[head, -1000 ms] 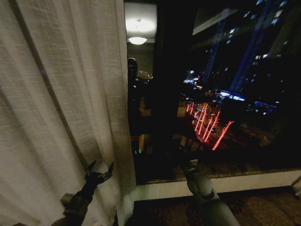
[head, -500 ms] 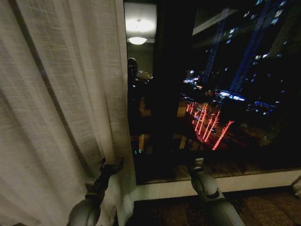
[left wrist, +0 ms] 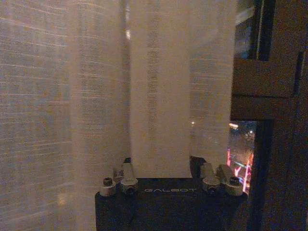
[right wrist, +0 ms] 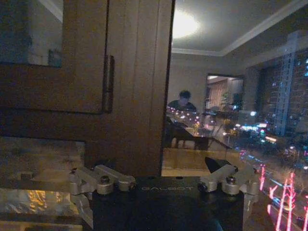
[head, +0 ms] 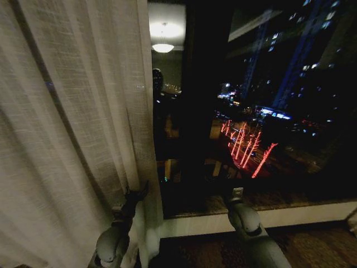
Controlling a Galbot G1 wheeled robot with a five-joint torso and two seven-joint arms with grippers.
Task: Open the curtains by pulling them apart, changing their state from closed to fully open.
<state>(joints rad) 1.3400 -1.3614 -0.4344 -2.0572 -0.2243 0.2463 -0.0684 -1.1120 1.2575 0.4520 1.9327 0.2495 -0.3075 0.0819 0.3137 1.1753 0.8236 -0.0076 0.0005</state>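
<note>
Sheer curtain gathered at the left of the night window

The curtains [head: 72, 128] hang bunched at the left, light, soft and slippery-looking; best taken at the pleated inner edge. The left gripper [head: 135, 194] sits there, spread around a fold [left wrist: 159, 120]. The right gripper [right wrist: 168, 185] hovers spread by the dark window frame [head: 195, 111], holding nothing.

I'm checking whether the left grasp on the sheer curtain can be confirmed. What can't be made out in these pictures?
- Left gripper: in the head view its fingertips are dark against the curtain; in the left wrist view a pleat hangs between them, but contact with the cloth is unclear.
- Curtain's top and hem: cut off by the head view's edges.
- Right gripper: its fingertips are dark against the window frame in the head view.
</note>
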